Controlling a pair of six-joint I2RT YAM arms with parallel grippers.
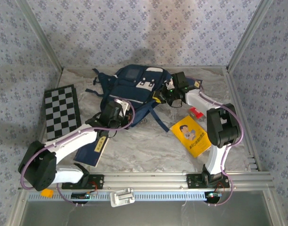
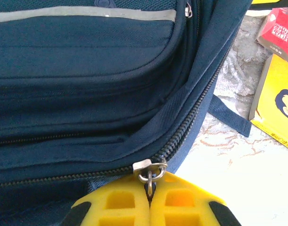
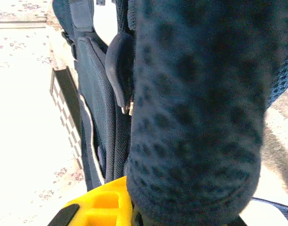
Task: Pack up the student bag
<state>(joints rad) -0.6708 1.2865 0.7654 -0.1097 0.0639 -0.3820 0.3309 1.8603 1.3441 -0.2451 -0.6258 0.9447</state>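
One student bag [image 1: 134,89], far edge of the table [image 1: 148,141]: your left gripper [image 2: 150,190] clamps its zipper pull [image 2: 150,170]; your right gripper [image 1: 161,96] pinches its padded mesh [image 3: 195,117].

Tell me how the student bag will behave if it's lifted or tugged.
Probably floppy: the student bag lies slumped and creased, so it should sag when lifted. Tugged by the zipper pull in the left gripper, the zip likely slides before the bag moves. Its padded mesh looks soft and should squash.

Lab test booth, aluminium frame [image 1: 181,179], patterned walls [image 1: 134,28]
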